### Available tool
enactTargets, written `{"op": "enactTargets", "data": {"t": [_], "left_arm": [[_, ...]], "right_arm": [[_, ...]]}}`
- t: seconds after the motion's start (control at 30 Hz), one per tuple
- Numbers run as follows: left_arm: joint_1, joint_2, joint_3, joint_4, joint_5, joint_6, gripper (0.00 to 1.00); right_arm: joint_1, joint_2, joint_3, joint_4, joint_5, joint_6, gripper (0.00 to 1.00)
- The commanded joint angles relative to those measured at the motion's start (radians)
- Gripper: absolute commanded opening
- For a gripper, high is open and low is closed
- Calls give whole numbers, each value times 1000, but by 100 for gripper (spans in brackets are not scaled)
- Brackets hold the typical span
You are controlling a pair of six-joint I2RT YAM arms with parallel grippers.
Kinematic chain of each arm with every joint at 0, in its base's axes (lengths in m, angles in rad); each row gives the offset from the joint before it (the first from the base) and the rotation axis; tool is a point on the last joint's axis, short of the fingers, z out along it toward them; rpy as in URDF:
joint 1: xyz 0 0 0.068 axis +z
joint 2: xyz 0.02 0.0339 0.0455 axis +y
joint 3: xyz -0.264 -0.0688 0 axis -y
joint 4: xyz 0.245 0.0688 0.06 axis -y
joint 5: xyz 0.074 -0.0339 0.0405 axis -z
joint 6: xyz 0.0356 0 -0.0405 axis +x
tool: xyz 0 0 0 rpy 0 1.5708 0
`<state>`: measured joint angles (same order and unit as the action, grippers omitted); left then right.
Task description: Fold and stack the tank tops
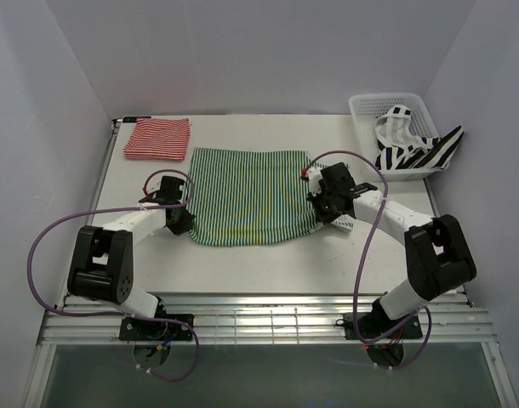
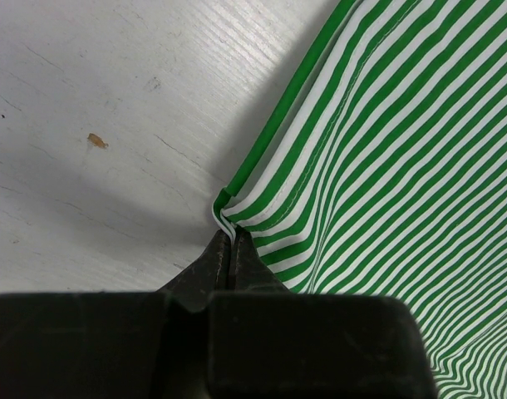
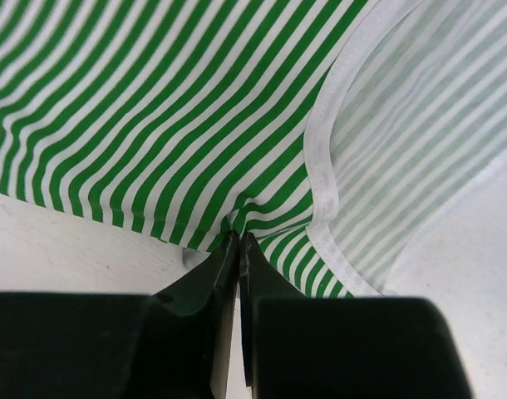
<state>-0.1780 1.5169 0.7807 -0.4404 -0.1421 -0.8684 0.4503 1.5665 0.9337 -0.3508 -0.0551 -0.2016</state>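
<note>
Green-striped top [image 1: 247, 195] | edges pinched: left end effector [image 2: 228, 236], right end effector [image 3: 238, 238]

— What has the left end effector [image 2: 228, 248] got?
— A corner of the green-and-white tank top [image 2: 386, 166], pinched between its two black fingers, which are pressed together.
— And the cloth's edge?
— A solid green trim runs from that corner up toward the top right. Stripes fill the right side.
— And on the left?
— Scuffed white table [image 2: 95, 66], with one small brown speck [image 2: 96, 140] and a soft shadow beside the cloth.
</note>
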Motion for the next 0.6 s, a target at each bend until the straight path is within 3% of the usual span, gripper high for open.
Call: {"op": "enactTargets", "data": {"t": [0.0, 0.3, 0.53, 0.57], "left_arm": [[0, -17, 20, -7, -7, 8, 0], [2, -61, 49, -11, 9, 2, 0], [2, -14, 121, -31, -16, 0, 0], [0, -8, 127, -34, -19, -3, 0]], "right_arm": [[5, -79, 98, -45, -9, 64, 8], [4, -59, 204, -304, 43, 47, 8], [4, 214, 500, -413, 51, -56, 8], [4, 249, 539, -413, 51, -61, 15]]}}
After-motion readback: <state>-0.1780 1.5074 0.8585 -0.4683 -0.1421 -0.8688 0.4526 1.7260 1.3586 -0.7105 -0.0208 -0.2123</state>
